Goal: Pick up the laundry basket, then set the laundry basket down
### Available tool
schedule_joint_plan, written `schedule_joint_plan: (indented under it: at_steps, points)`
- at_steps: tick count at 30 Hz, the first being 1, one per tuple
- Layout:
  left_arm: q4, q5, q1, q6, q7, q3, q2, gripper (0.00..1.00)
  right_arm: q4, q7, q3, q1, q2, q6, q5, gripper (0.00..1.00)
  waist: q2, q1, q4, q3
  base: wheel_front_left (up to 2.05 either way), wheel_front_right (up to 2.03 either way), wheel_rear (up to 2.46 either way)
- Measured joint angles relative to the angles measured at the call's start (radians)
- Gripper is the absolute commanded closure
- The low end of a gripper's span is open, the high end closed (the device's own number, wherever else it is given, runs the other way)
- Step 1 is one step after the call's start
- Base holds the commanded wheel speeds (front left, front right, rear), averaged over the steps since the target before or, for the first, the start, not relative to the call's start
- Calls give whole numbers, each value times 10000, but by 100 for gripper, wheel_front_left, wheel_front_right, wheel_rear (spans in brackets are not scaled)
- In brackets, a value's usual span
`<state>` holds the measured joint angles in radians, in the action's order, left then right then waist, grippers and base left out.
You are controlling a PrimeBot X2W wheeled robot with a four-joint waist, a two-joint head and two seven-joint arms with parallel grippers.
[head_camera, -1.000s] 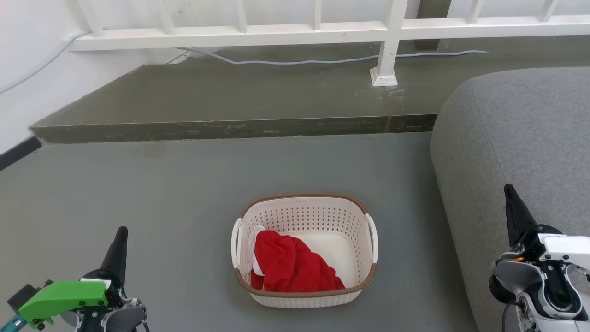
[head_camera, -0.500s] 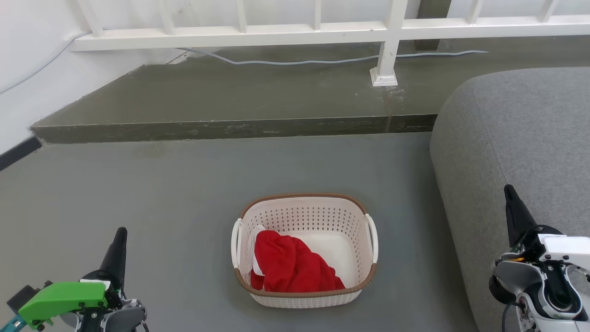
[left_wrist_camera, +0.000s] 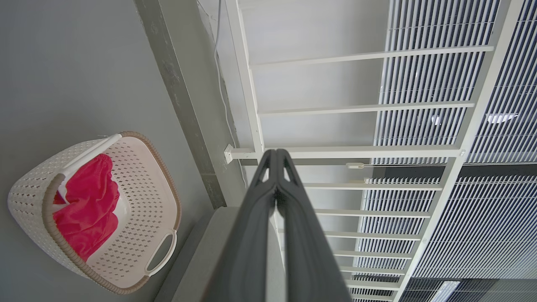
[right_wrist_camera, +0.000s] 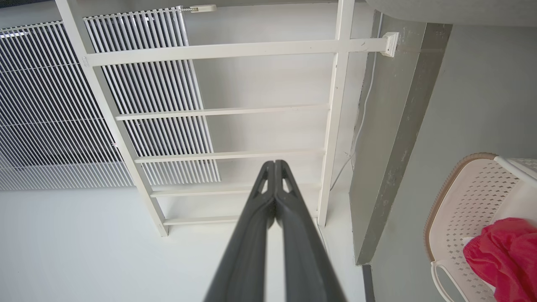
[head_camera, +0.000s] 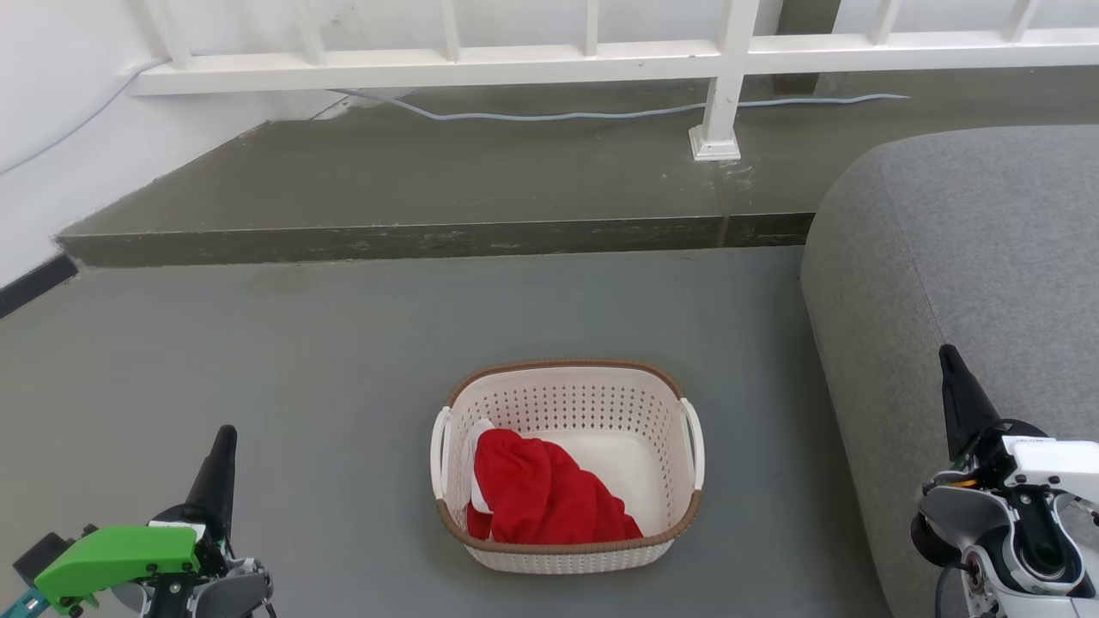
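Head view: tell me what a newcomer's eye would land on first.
The red cloth stands out, bunched in the left half of the cream laundry basket, which sits on the grey floor at bottom centre. Next come the grey sofa on the right, and the shut left gripper and right gripper flanking the basket, apart from it.

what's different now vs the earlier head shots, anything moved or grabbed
Barely anything. The left gripper has stayed where it was; nothing was gripped or released. The right gripper stayed put, both are shut and empty, and the laundry basket sits in the same spot with the red cloth inside.
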<state>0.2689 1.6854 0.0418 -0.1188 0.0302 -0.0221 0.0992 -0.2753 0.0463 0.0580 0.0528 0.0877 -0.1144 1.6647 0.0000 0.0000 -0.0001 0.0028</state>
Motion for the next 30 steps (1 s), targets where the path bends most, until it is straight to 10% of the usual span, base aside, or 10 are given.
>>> schedule_joint_plan:
  at_steps: [30]
  points:
    - [77,0,7,-12,56,59,-2,100,-46,44,25,6,-2,0,0,100,0,0,1,-2,0,0,0]
